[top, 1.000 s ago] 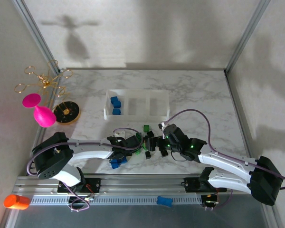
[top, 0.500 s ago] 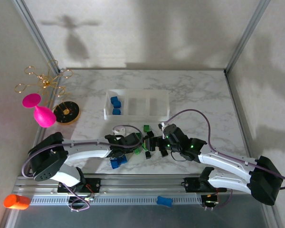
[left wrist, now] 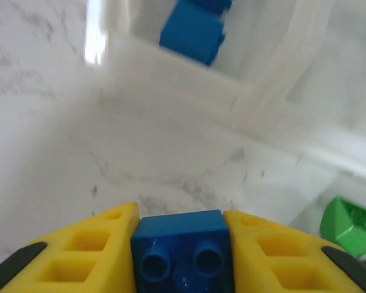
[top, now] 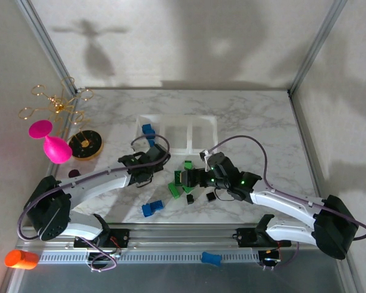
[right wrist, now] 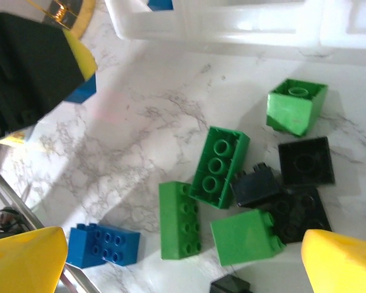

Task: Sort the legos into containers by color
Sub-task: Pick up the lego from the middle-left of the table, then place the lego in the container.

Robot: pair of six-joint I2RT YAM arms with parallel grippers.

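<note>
A blue lego (left wrist: 182, 244) is sitting squeezed tight between the left gripper's (left wrist: 182, 227) yellow fingers. Its bottom is getting cut off by the picture edge, just in front of the containers (left wrist: 280, 79), where another blue brick (left wrist: 192, 30) is lying, all blurry. The right gripper (right wrist: 183, 262) is hanging wide apart over green legos (right wrist: 219, 166) and black legos (right wrist: 305, 160) lying on the white marble table (right wrist: 140, 122), with grey walls (top: 171, 43) standing around.

Three joined clear containers (top: 177, 118) are set upright, with a blue lego (top: 148, 129) in the leftmost compartment. A second blue lego (left wrist: 183, 256) is clamped in the left end effector (left wrist: 182, 232) just before that compartment. Green legos (right wrist: 219, 166) and black legos (right wrist: 305, 160) are scattered near the containers' front wall. A third blue lego (right wrist: 104, 245) lies farther out.
</note>
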